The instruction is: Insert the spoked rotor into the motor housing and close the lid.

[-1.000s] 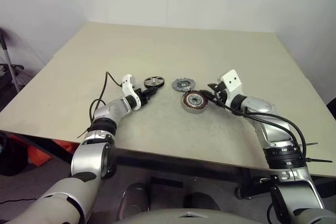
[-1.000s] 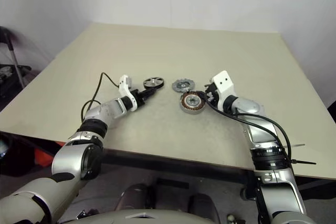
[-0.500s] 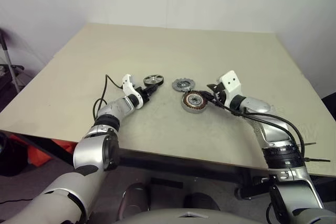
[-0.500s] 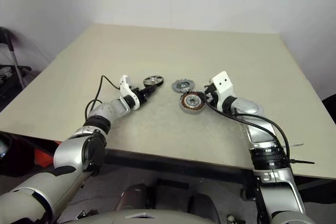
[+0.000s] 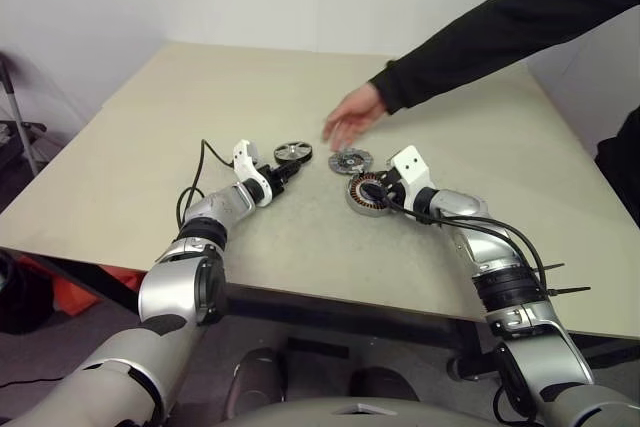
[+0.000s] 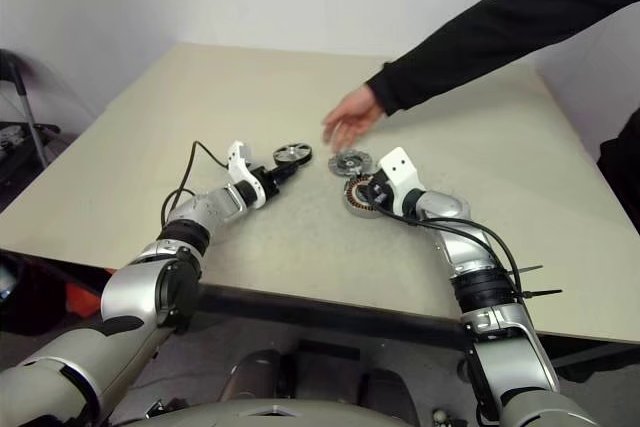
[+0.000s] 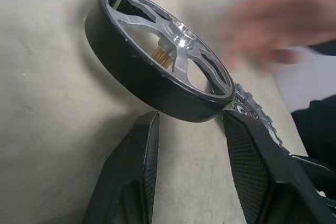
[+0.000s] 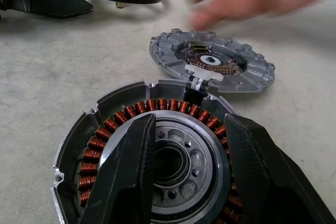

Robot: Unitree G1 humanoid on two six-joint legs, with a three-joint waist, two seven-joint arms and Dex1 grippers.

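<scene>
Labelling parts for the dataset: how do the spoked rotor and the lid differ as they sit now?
The spoked rotor has a shiny silver spoked face inside a thick black rim; the lid is a flat dull-grey disc with a notched edge and darker centre. The rotor sits just ahead of the open left tool; the lid lies just beyond the motor housing. Both are round and rest on the table.

Head stereo pair looks forward-down over the table (image 5: pixel 150 127), wide. Wrist cams sit low and close: left faces the spoked rotor (image 7: pixel 157 61), right the motor housing (image 8: pixel 157 156); both catch the lid (image 8: pixel 212 61).
</scene>
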